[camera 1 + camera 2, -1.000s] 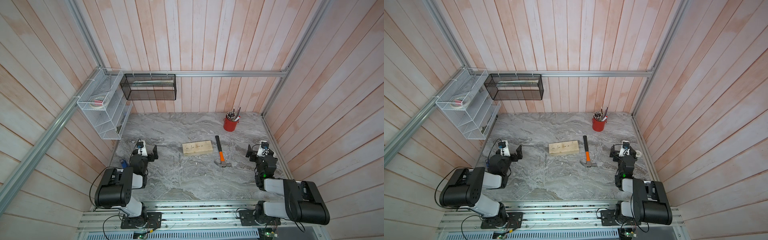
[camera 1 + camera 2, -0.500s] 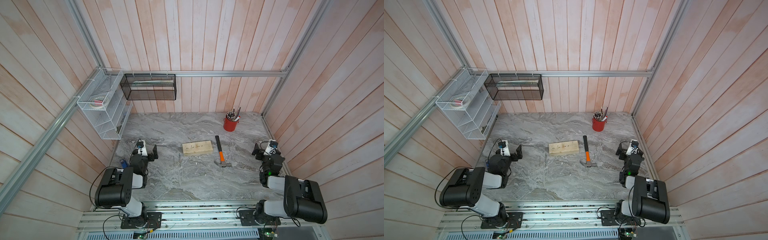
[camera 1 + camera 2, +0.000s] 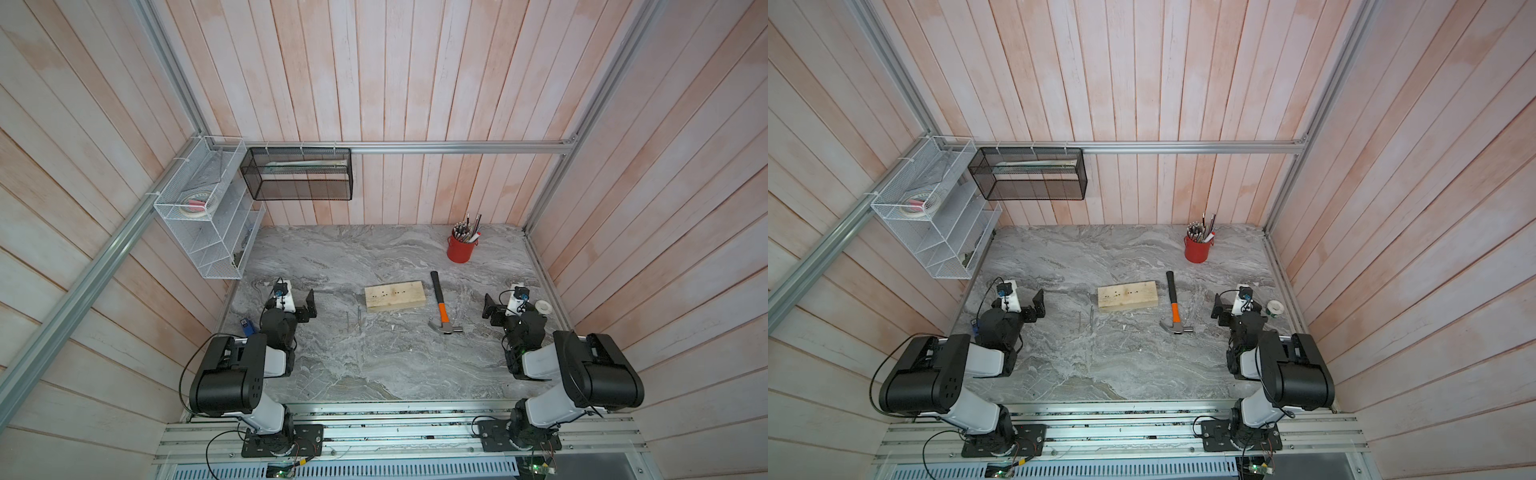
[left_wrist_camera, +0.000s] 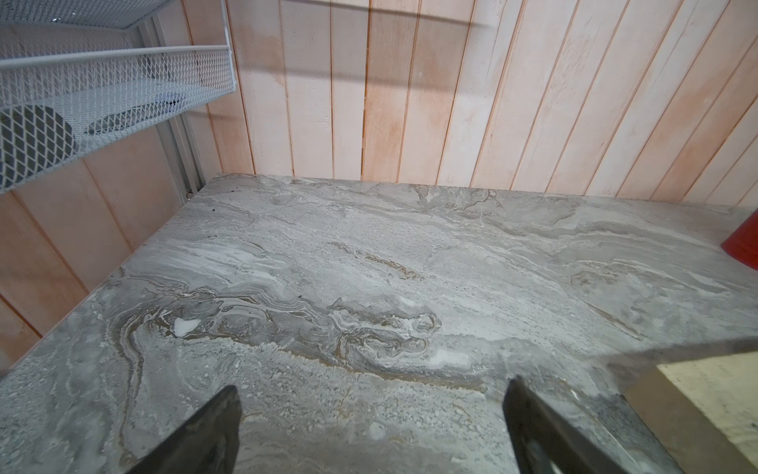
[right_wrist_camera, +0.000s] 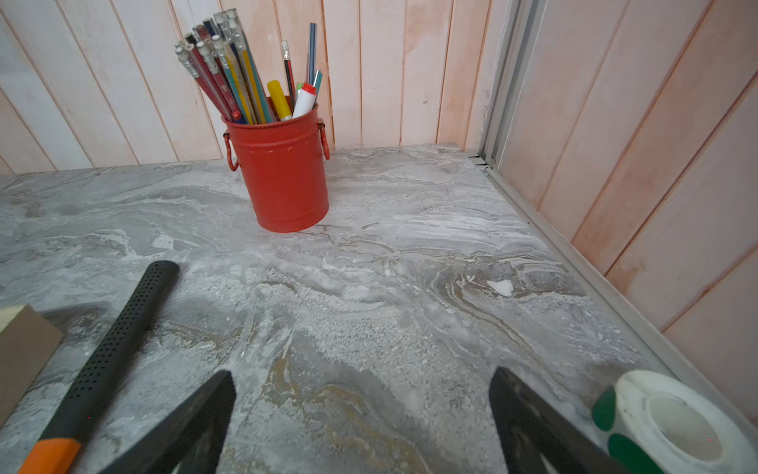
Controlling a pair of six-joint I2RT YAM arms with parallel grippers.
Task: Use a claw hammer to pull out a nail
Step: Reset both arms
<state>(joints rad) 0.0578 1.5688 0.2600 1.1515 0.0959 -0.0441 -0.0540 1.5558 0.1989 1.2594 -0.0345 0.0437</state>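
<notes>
**Counter and both arms, seen from above.** You are looking at a grey marbled counter (image 3: 374, 365) with both arms sitting folded near its front corners. The claw hammer (image 3: 442, 305) is lying flat near the middle of the counter, just to the right of a pale wooden block (image 3: 395, 296) and not touching it. Its steel head is pointing toward the arms, and its black handle end is pointing toward a red bucket (image 3: 459, 249) of pencils standing by the back wall.

Your left tool (image 3: 309, 309) is resting wide open over bare counter to the left of the block, gripping nothing. Your right tool (image 3: 491, 309) is likewise spread wide and empty. It is sitting to the right of the hammer, well apart from it, with a roll of white tape (image 3: 543, 307) just beside it.

Two loose nails (image 3: 353, 319) are lying on the counter between the left tool and the block. A row of dark dots is showing on the block's top face; you cannot tell whether they are nail heads or holes.
</notes>
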